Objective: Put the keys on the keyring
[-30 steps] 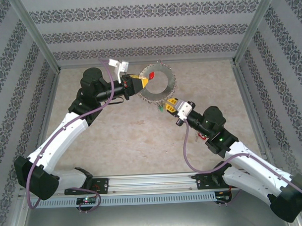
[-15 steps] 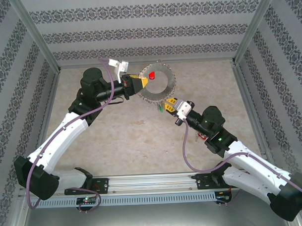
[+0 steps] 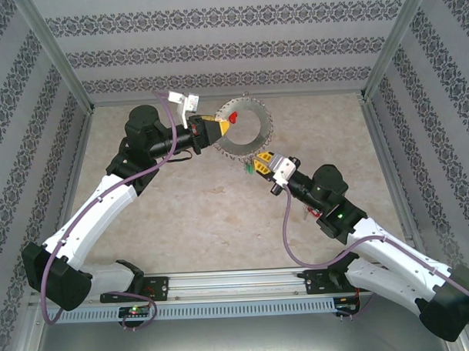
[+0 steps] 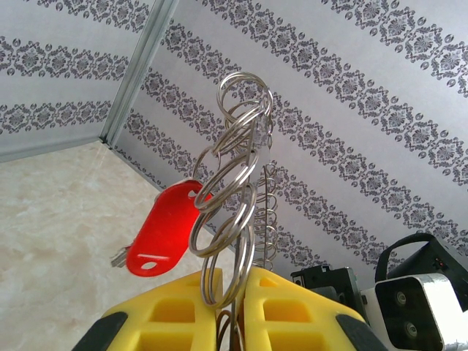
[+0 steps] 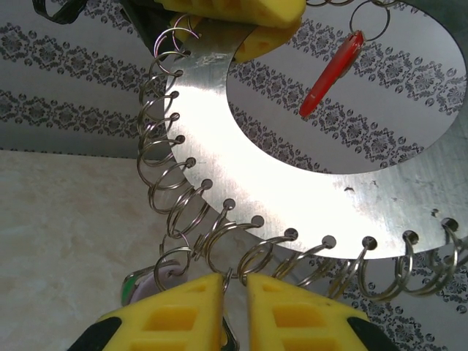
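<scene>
Now | left fingers (image 4: pixel 164 322) clamp keyring (image 5: pixel 292 168) | right fingers (image 5: pixel 183 314) part open at its link (image 5: pixel 221 232) | red key (image 4: pixel 161 230) dangles

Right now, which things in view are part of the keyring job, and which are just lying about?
Job:
keyring, clamped in left claw
red-tagged key hanging on it
green and lilac tags by right claw

Just there:
purple cables
wallpapered walls
base rail

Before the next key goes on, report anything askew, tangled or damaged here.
Nothing looks damaged or spilled. The keyring is held on edge, its rim clamped in the left gripper; the right gripper is part open at its lower rim. One red key hangs free.
</scene>
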Robot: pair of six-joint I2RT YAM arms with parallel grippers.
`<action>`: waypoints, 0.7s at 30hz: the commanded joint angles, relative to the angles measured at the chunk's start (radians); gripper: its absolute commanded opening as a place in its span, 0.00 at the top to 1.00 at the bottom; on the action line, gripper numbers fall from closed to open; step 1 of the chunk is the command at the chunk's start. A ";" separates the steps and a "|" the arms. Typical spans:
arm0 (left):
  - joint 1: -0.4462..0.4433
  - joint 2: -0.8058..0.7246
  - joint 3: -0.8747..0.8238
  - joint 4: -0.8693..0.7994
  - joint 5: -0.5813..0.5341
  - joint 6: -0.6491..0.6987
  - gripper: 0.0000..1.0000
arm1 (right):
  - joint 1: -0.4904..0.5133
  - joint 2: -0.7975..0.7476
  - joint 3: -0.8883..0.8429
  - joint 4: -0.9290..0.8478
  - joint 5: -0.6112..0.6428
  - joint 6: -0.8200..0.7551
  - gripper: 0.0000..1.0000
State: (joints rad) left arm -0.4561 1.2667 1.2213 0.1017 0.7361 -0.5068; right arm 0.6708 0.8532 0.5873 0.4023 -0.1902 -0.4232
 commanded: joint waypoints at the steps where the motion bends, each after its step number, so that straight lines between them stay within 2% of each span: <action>1: 0.011 -0.032 -0.006 0.072 0.000 -0.016 1.00 | 0.013 0.006 0.031 0.055 0.034 0.003 0.82; 17: 0.010 -0.030 -0.013 0.076 0.000 -0.018 1.00 | 0.015 0.038 0.040 0.069 0.099 0.003 0.81; 21: 0.012 -0.030 -0.013 0.076 -0.001 -0.018 1.00 | 0.014 0.041 0.039 0.070 0.116 0.004 0.83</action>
State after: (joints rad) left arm -0.4557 1.2667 1.2060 0.1062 0.7177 -0.5091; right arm 0.6769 0.8913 0.5957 0.4274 -0.1150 -0.4232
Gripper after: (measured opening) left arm 0.121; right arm 0.172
